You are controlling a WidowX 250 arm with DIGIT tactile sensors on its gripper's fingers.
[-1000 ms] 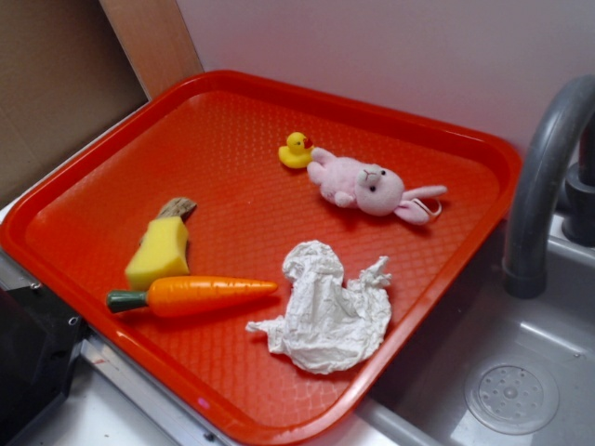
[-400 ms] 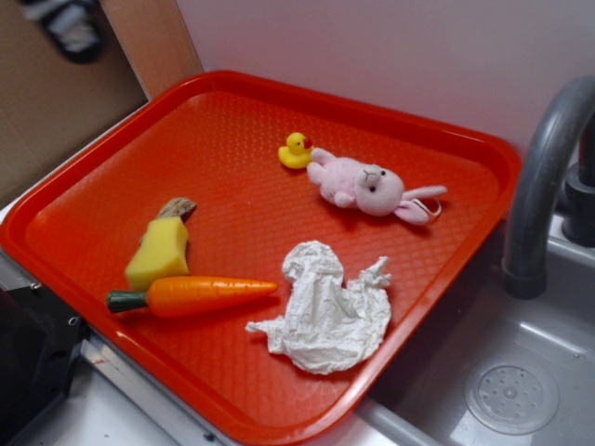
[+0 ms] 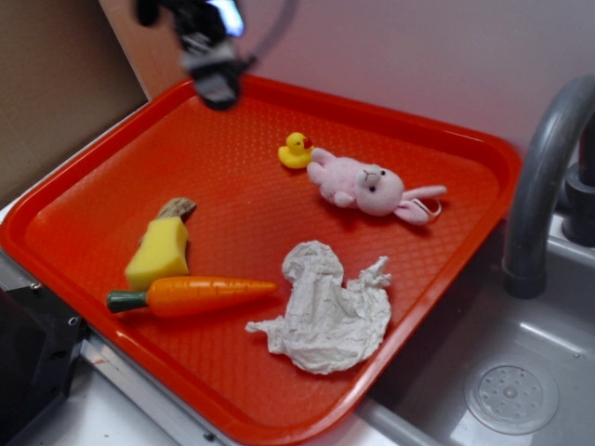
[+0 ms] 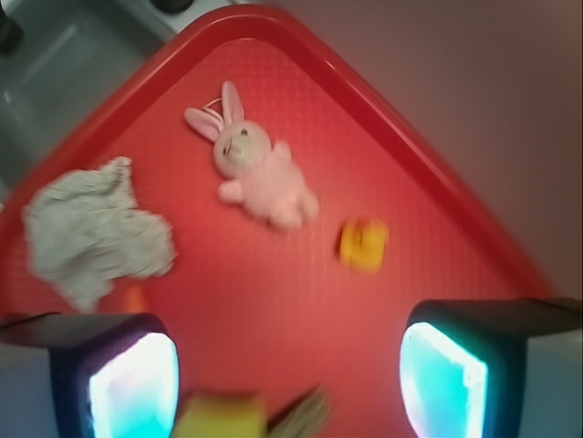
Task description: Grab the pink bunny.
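Note:
The pink bunny [image 3: 365, 187] lies on its back toward the back right of the red tray [image 3: 465, 149], ears pointing right, untouched. In the wrist view the bunny [image 4: 254, 166] is well ahead of my gripper [image 4: 287, 379], whose jaws stand wide open with nothing between them. In the exterior view my gripper [image 3: 212, 65] hovers, blurred, above the tray's back left edge, far left of the bunny. A small yellow duck [image 3: 297, 150] sits just left of the bunny, close to its feet.
On the tray also lie crumpled white paper [image 3: 325, 308], an orange toy carrot [image 3: 197, 294] and a yellow sponge-like block [image 3: 160, 251] with a brown stub. A grey faucet [image 3: 544, 177] and sink [image 3: 511, 395] are at right. A wall stands behind.
My gripper has come into view from the upper left and now hangs over the tray's back left edge. Nothing on the tray has moved.

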